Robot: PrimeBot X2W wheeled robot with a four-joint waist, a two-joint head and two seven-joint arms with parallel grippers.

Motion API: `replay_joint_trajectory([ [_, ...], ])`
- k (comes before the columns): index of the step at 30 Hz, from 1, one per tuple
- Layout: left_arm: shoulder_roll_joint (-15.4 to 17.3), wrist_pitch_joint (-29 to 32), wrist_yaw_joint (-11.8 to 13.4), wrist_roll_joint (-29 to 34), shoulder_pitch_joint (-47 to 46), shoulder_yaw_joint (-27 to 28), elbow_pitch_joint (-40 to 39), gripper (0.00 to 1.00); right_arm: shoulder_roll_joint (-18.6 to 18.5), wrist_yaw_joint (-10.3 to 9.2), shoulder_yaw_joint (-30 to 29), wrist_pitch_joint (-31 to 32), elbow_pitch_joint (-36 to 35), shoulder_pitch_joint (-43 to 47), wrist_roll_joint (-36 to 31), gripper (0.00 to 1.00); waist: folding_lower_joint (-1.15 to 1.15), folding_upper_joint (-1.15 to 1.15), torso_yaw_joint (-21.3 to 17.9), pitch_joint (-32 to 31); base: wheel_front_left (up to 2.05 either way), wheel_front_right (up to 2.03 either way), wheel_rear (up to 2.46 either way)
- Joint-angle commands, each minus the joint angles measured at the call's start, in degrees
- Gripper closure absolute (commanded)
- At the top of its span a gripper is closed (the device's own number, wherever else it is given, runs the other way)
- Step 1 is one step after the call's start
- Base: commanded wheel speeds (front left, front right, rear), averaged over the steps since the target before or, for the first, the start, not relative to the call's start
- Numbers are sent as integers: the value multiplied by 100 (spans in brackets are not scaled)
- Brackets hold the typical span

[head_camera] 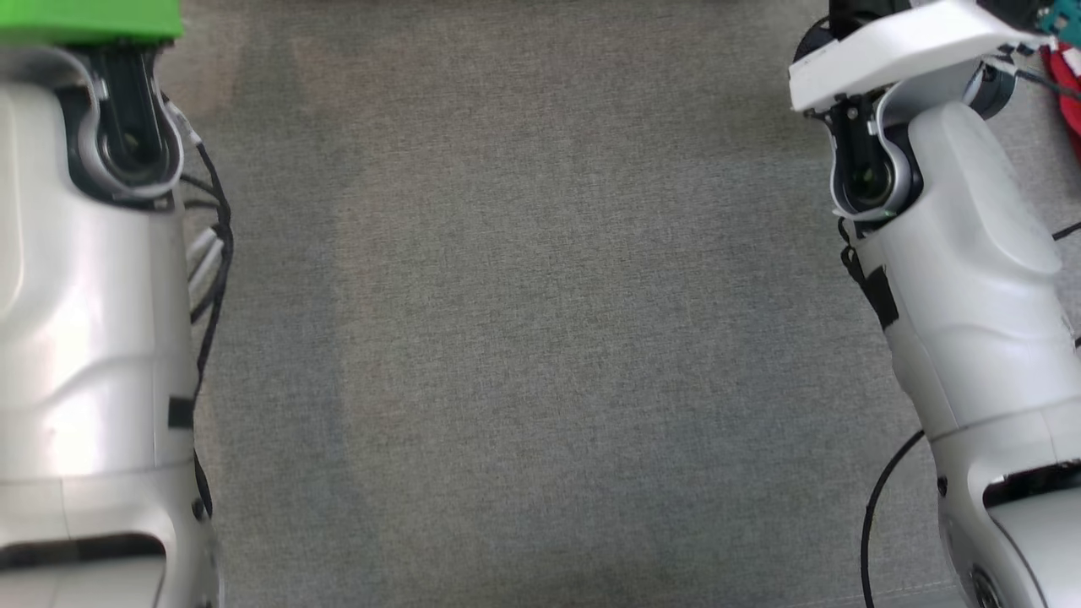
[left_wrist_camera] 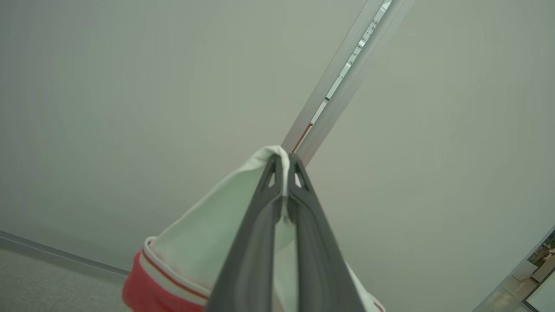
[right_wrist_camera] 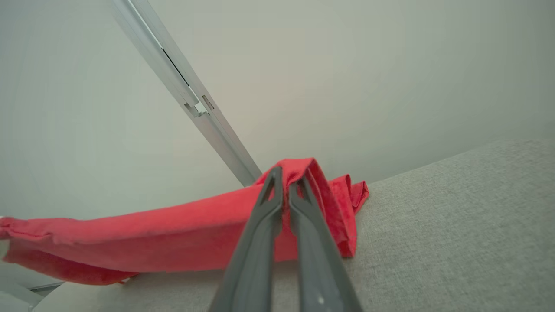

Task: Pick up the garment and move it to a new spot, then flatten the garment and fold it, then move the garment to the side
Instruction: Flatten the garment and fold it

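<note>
Head view: you see a grey fabric surface [head_camera: 540,338] between the pale left forearm [head_camera: 84,338] and right forearm [head_camera: 971,295]. A green block [head_camera: 84,21] sits at the top left corner.
Left gripper [left_wrist_camera: 284,162]: closed. Its fingers pinch a white fold of the garment [left_wrist_camera: 195,242].
Right gripper [right_wrist_camera: 286,175]: clamped on a red fold of the garment.
Garment: held by both grippers. At the left gripper you see white cloth with a red band and a thin red stripe. At the right gripper it is red and stretches toward the left of the right wrist view, above the grey surface.
Background: a pale wall with a metal rail [left_wrist_camera: 347,73].
</note>
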Motion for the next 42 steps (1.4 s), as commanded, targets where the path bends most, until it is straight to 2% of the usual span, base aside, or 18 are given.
replay_joint_trajectory([
  [1, -15, -13, -23, -102, 287, -25, -301, 100, -73, 2, 61, -15, -241, 201, 110, 100, -1, 0, 7, -50, 0, 0, 0],
  [8, 203, -8, -26, -451, 1813, -60, -1690, 100, -305, 2, 180, -15, -1377, 1318, 403, 100, -1, 0, -2, -491, 0, 0, 0],
  [12, 305, -7, -26, -442, 2851, 10, -2347, 100, -405, 2, 220, -15, -1943, 2199, 427, 100, -1, 0, 37, -829, 0, 0, 0],
  [16, 240, -8, -26, -446, 3973, 99, -2800, 100, -421, 2, 227, -15, -2293, 3151, 480, 100, -1, 0, 72, -1190, 0, 0, 0],
  [21, 44, -8, -26, -267, 5421, 15, -3170, 100, -340, 2, -16, -16, -2696, 4334, 478, 100, -1, 0, 174, -1714, 0, 0, 0],
  [29, -181, -8, -26, -116, 6626, -110, -3226, 100, -228, 1, -300, -17, -3049, 5540, 307, 100, -1, 0, 420, -2407, 0, 0, 0],
  [35, -176, -8, -26, 20, 7277, -384, -3336, 100, -184, 2, -402, -17, -3211, 6216, 255, 100, -1, 0, 562, -2867, 0, 0, 0],
  [37, -128, -8, -26, 29, 7630, -430, -3601, 100, -167, 2, -406, -16, -3427, 6579, 269, 100, -1, 0, 615, -2985, 0, 0, 0],
  [42, -33, -8, -26, -9, 7991, -563, -3803, 100, -217, 2, -333, 42, -3659, 7004, 299, 100, -1, 0, 630, -3024, 0, 0, 0],
])
